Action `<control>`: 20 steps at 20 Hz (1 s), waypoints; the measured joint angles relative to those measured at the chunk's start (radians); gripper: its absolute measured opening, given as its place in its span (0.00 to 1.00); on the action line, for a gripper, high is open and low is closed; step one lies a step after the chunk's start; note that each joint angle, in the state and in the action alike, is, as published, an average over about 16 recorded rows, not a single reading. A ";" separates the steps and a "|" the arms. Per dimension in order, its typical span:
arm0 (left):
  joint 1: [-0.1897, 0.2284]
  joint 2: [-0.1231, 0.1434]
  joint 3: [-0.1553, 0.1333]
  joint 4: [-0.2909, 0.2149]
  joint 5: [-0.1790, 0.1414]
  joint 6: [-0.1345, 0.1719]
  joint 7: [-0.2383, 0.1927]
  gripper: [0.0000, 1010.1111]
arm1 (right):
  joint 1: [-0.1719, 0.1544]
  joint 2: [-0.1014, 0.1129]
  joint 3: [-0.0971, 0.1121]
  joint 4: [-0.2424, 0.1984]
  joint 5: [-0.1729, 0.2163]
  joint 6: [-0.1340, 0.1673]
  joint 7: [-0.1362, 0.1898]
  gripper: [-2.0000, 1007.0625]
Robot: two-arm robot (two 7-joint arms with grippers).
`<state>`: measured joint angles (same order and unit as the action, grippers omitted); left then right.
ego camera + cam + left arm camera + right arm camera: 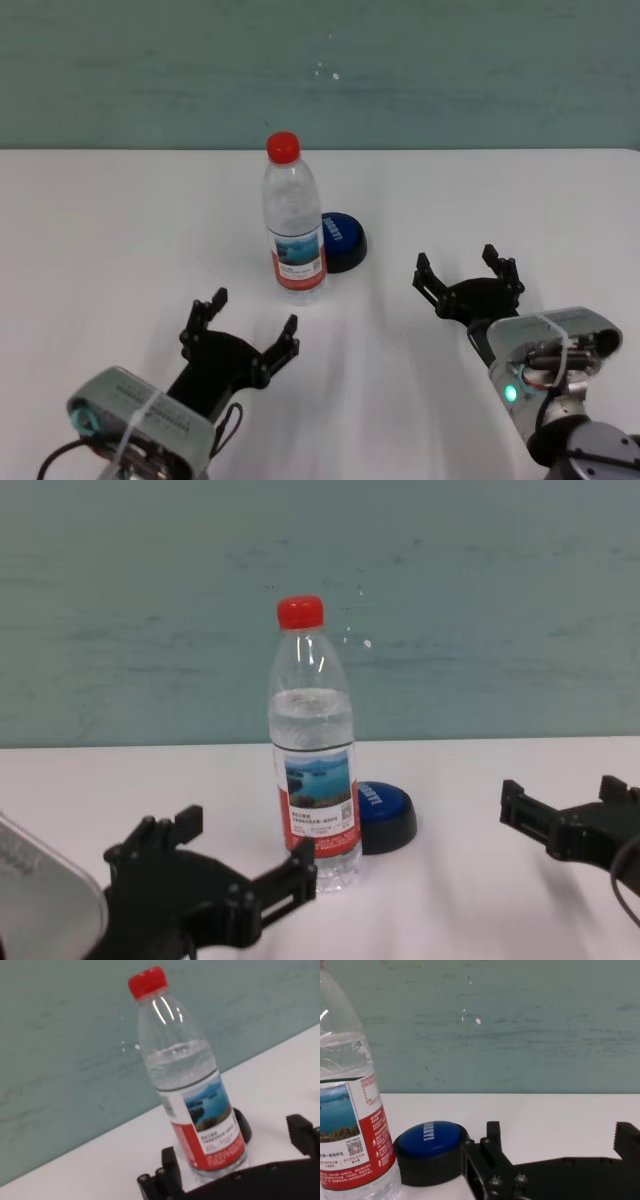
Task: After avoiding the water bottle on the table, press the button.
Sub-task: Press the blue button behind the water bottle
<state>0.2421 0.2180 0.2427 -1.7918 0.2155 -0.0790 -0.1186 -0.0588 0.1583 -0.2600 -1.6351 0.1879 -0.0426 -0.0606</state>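
The water bottle stands upright in the middle of the white table, with its red cap on. It also shows in the left wrist view, the right wrist view and the chest view. The blue button sits just behind and to the right of the bottle, touching or nearly touching it; it also shows in the right wrist view and the chest view. My left gripper is open and empty, in front of the bottle and a little left. My right gripper is open and empty, to the right of the button.
A teal wall runs behind the table's far edge. Bare tabletop lies to the left of the bottle and to the right of the button.
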 joint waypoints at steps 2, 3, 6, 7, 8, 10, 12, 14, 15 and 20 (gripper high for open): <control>0.021 0.003 -0.002 -0.015 0.004 0.000 -0.001 0.99 | 0.000 0.000 0.000 0.000 0.000 0.000 0.000 1.00; 0.031 0.005 -0.003 -0.022 0.005 -0.001 -0.002 0.99 | 0.000 0.000 0.000 0.000 0.000 0.000 0.000 1.00; 0.059 0.010 -0.008 -0.039 0.001 -0.012 -0.006 0.99 | 0.000 0.000 0.000 0.000 0.000 0.000 0.000 1.00; 0.067 0.012 -0.010 -0.043 -0.001 -0.017 -0.007 0.99 | 0.000 0.000 0.000 0.000 0.000 0.000 0.000 1.00; 0.075 0.013 -0.012 -0.048 -0.004 -0.022 -0.008 0.99 | 0.000 0.000 0.000 0.000 0.000 0.000 0.000 1.00; 0.090 0.016 -0.019 -0.056 -0.012 -0.035 -0.010 0.99 | 0.000 0.000 0.000 0.000 0.000 0.000 0.000 1.00; 0.105 0.018 -0.027 -0.062 -0.022 -0.048 -0.011 0.99 | 0.000 0.000 0.000 0.000 0.000 0.000 0.000 1.00; 0.120 0.020 -0.036 -0.068 -0.033 -0.062 -0.011 0.99 | 0.000 0.000 0.000 0.000 0.000 0.000 0.000 1.00; 0.127 0.020 -0.041 -0.070 -0.038 -0.070 -0.012 0.99 | 0.000 0.000 0.000 0.000 0.000 0.000 0.000 1.00; 0.154 0.025 -0.071 -0.069 -0.067 -0.111 -0.014 0.99 | 0.000 0.000 0.000 0.000 0.000 0.000 0.000 1.00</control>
<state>0.3964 0.2428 0.1717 -1.8612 0.1486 -0.1904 -0.1324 -0.0588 0.1583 -0.2600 -1.6351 0.1879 -0.0426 -0.0606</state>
